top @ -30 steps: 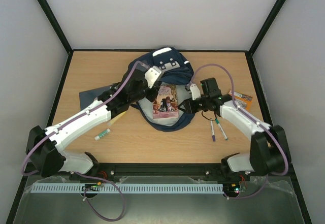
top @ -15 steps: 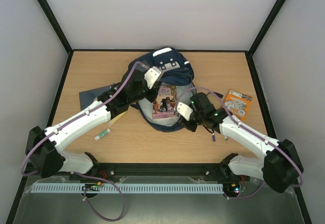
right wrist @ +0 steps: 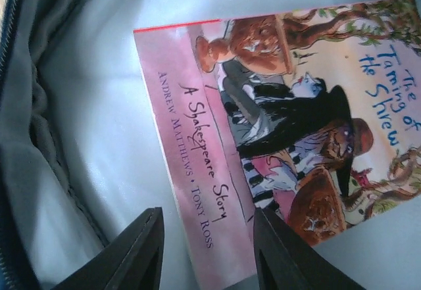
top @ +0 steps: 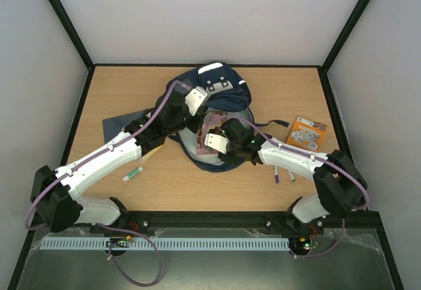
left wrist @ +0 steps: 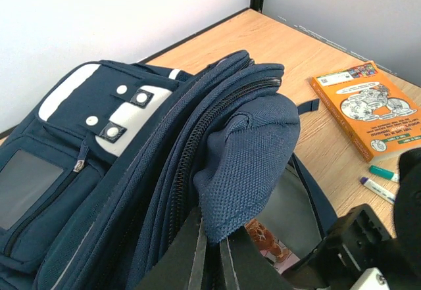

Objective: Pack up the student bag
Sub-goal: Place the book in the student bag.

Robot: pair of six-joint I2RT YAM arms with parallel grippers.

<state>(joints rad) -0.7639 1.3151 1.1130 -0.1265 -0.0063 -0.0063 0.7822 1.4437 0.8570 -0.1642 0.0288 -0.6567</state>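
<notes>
Left tool (left wrist: pixel 210 245) pinches the student bag (left wrist: pixel 118 165) open, right tool (right wrist: pixel 207 254) hangs released over a storybook (right wrist: pixel 289 125) inside; orange book (left wrist: pixel 368 106) and pens (left wrist: pixel 385 173) lie outside.

The pink-bordered illustrated paperback book (right wrist: pixel 283 125) carries the title "The Taming of the Shrew" on its picture. Along its pink strip it reads "A Shakespeare Story" and "Andrew Matthews · Tony Ross". Print on the flat orange booklet (left wrist: pixel 368 106), near the right edge of the counter (left wrist: pixel 283 47), is too small to read.
</notes>
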